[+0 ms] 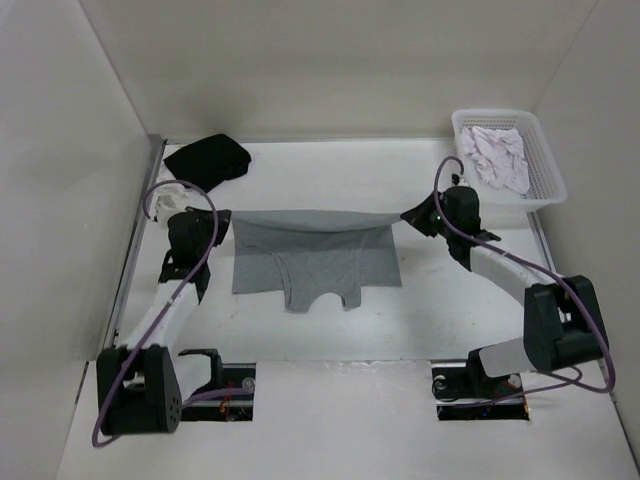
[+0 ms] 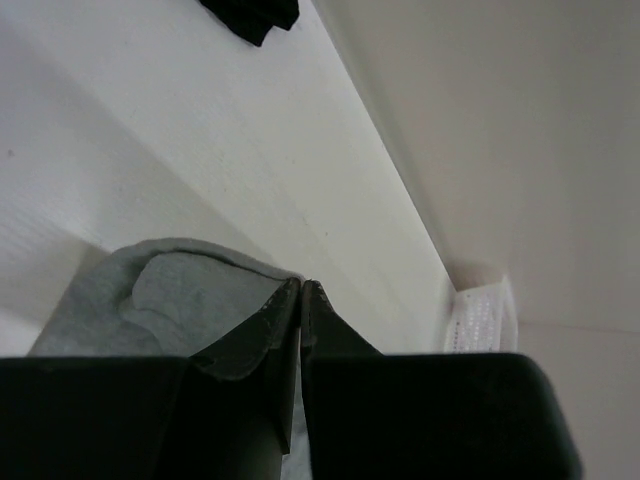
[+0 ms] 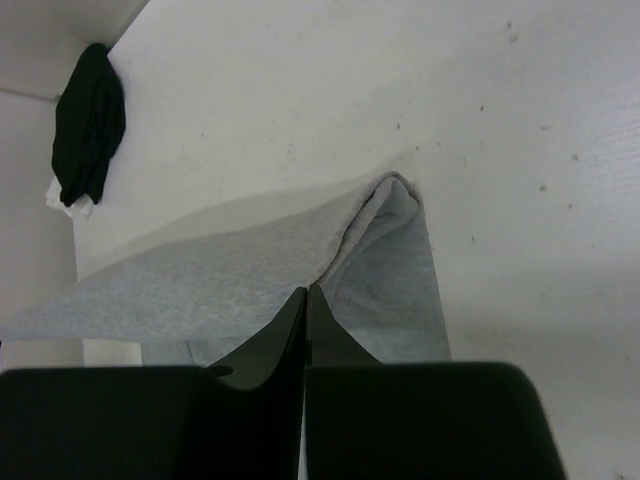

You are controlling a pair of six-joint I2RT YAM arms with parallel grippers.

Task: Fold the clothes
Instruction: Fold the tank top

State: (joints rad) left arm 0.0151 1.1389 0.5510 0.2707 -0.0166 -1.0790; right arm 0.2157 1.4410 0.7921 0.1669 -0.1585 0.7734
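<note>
The clothes, a grey T-shirt (image 1: pixel 315 255), lie in the middle of the table with the far edge lifted and stretched taut between the two grippers. My left gripper (image 1: pixel 222 217) pinches the far left corner, and in the left wrist view its fingers (image 2: pixel 301 285) are shut on the grey fabric (image 2: pixel 150 300). My right gripper (image 1: pixel 410 215) holds the far right corner. In the right wrist view it (image 3: pixel 306 290) is shut on the shirt (image 3: pixel 220 270), which creases up to a fold beyond the tips. The neckline faces the near edge.
A black garment (image 1: pixel 207 158) lies bunched at the far left corner. A white basket (image 1: pixel 545 165) holding a pale cloth (image 1: pixel 498 152) stands at the far right. White walls close in the table on three sides.
</note>
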